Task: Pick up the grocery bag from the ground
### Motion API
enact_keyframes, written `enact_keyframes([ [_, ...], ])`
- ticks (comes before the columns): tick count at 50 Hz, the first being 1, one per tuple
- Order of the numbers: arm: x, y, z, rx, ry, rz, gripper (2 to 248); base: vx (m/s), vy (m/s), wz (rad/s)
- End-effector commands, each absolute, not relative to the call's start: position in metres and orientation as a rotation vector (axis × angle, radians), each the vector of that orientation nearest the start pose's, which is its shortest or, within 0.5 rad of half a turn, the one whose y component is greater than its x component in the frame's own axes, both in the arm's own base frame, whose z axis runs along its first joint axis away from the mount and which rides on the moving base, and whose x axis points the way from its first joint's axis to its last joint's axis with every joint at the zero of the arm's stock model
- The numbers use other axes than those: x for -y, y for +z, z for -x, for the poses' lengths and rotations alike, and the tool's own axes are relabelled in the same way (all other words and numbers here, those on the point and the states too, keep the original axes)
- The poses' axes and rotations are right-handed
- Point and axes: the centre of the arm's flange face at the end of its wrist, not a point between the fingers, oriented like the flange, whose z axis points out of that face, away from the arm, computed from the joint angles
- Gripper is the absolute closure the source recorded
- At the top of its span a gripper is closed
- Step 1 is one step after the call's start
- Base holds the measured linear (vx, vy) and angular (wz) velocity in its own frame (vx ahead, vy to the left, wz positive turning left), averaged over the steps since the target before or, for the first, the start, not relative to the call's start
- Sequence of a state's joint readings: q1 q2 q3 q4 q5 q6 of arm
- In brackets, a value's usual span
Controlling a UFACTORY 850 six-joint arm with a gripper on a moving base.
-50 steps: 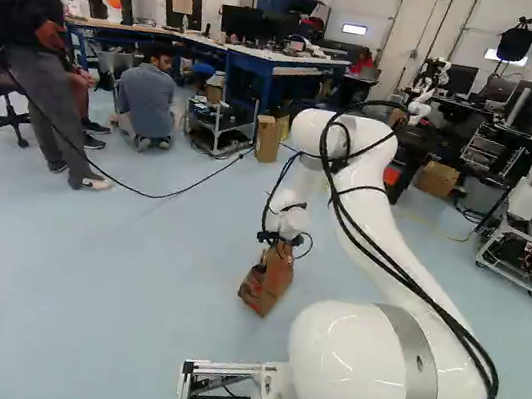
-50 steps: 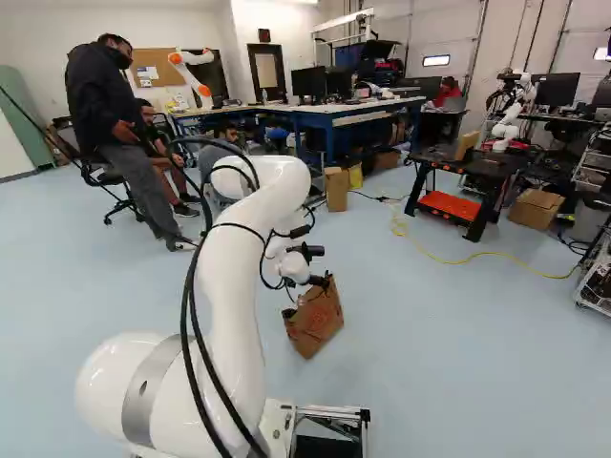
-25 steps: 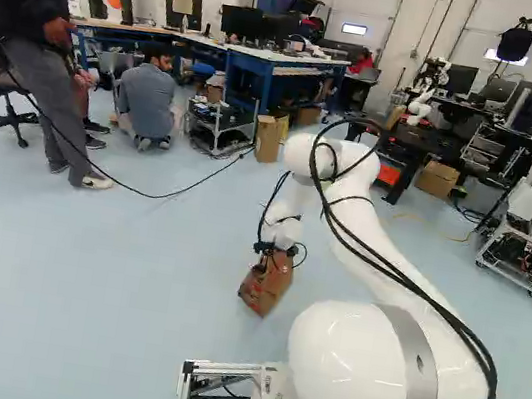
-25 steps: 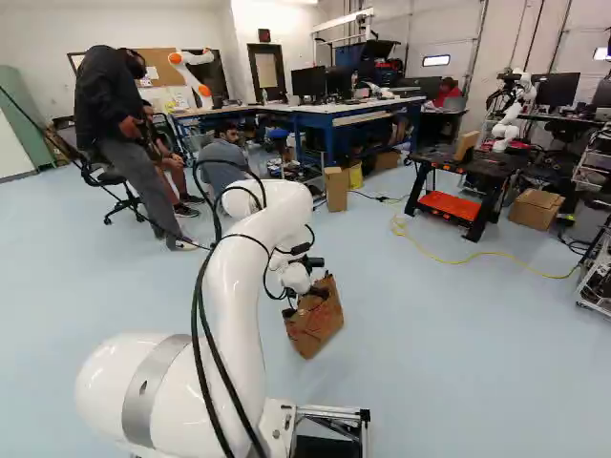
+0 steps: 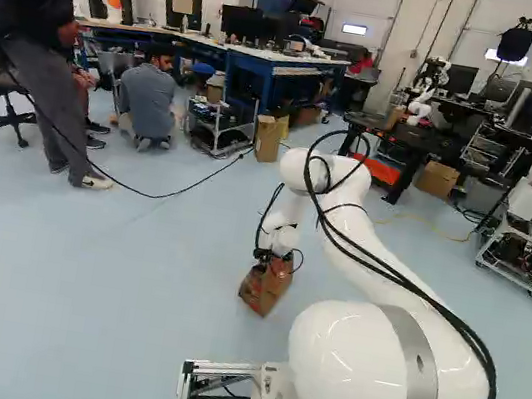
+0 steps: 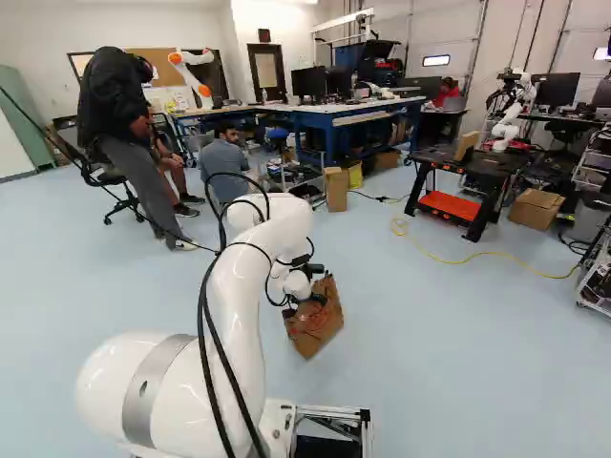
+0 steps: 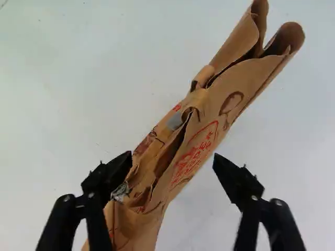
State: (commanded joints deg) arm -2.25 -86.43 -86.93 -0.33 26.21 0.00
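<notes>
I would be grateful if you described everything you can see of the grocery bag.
The bag is brown, apparently paper, creased and narrow, with crumpled folds along its top. It bears red print, a dark ring-shaped mark and a small grey patch. It seems to stand on the floor below the arm. The open gripper straddles it, one finger overlapping its edge in the wrist view; I cannot tell whether that finger touches it.

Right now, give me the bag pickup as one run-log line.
gripper: open, over bag | bag: on floor, crumpled top between fingers | contact: can't tell | grip: none | lift: not started
</notes>
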Motion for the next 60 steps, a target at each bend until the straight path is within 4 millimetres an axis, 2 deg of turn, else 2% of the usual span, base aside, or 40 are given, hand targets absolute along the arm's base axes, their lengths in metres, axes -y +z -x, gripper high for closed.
enact_keyframes([
  [3, 0.023, -0.117, -0.583, -0.051, -0.727, 3.064, 37, 0.000, 0.000, 0.000],
  [4, 0.023, -0.117, -0.583, -0.051, -0.727, 3.064, 75, 0.000, 0.000, 0.000],
  [8, 0.023, -0.117, -0.583, -0.051, -0.727, 3.064, 75, 0.000, 0.000, 0.000],
  [9, 0.023, -0.117, -0.583, -0.051, -0.727, 3.064, 114, 0.000, 0.000, 0.000],
  [14, 0.023, -0.117, -0.583, -0.051, -0.727, 3.064, 114, 0.000, 0.000, 0.000],
  [15, 0.023, -0.117, -0.583, -0.051, -0.727, 3.064, 152, 0.000, 0.000, 0.000],
  [19, 0.023, -0.117, -0.583, -0.051, -0.727, 3.064, 152, 0.000, 0.000, 0.000],
  [20, 0.023, -0.117, -0.583, -0.051, -0.727, 3.064, 190, 0.000, 0.000, 0.000],
  [24, 0.023, -0.117, -0.583, -0.051, -0.727, 3.064, 190, 0.000, 0.000, 0.000],
  [25, 0.023, -0.117, -0.583, -0.051, -0.727, 3.064, 223, 0.000, 0.000, 0.000],
  [53, 0.023, -0.117, -0.583, -0.051, -0.727, 3.064, 226, 0.000, 0.000, 0.000],
  [60, 0.023, -0.106, -0.583, -0.051, -0.730, 3.063, 226, 0.000, 0.000, 0.000],
])
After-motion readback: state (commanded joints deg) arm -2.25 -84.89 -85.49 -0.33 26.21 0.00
